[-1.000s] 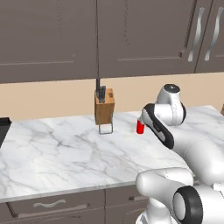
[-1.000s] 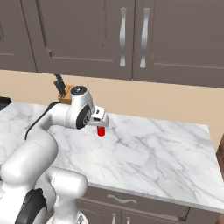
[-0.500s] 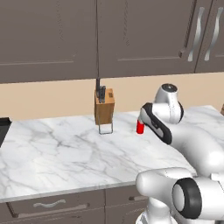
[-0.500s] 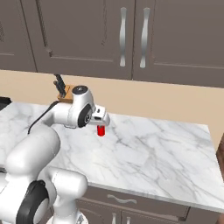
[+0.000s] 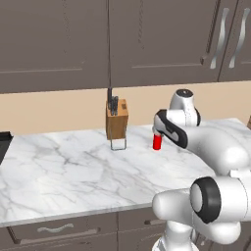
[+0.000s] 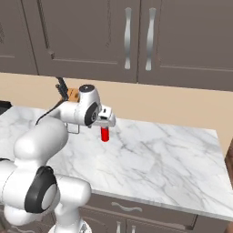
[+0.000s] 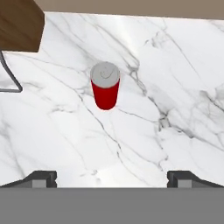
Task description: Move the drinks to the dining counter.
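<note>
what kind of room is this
A kitchen, rendered rather than real. A marble counter runs under dark grey cabinets with long metal handles, a wooden knife block stands by the tan wall, and a small red can sits upright on the counter.

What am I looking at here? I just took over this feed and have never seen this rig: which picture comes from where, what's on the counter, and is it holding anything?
The machine is a white robot arm on a driving base in a rendered kitchen. Two pictures come from cameras on the base, behind the arm to its left and right. The third looks down along the gripper itself; the two small dark tips at its bottom are its fingers. On the marble counter stand a small red can with a silver top and a wooden knife block on a wire stand. The gripper hangs above the can with its jaws wide open. It holds nothing.
</note>
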Motion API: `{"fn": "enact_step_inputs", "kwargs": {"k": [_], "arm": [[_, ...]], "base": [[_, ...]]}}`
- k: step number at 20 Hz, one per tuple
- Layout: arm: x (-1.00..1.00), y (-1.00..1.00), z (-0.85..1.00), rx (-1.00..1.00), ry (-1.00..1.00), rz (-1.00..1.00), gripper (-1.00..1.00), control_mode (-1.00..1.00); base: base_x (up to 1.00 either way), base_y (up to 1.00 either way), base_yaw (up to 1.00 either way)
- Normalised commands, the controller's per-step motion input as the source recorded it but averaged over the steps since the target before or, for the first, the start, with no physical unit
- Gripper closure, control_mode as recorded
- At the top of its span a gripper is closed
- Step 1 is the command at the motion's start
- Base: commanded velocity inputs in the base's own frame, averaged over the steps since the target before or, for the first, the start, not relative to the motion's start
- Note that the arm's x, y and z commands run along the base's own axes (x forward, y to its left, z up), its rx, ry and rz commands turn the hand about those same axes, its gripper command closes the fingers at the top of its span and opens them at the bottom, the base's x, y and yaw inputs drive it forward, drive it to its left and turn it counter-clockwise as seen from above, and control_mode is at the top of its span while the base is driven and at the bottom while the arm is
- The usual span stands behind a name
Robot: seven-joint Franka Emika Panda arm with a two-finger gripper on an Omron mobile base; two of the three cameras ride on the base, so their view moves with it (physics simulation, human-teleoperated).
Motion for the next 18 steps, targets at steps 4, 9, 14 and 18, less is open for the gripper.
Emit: {"fn": "enact_step_inputs", "kwargs": {"k": [4, 9, 14, 18], "arm": [[0.18, 0.00, 0.00, 0.00, 0.00, 0.00, -1.00, -1.00], [0.18, 0.03, 0.00, 0.00, 0.02, 0.00, -1.00, -1.00], [0.22, 0.03, -0.02, 0.00, 0.01, 0.00, -1.00, -1.00], [0.28, 0.04, -0.02, 0.00, 0.00, 0.00, -1.00, -1.00]], "base": [[0.00, 0.00, 0.00], [0.00, 0.00, 0.00], [0.00, 0.00, 0.00], [0.00, 0.00, 0.00]]}}
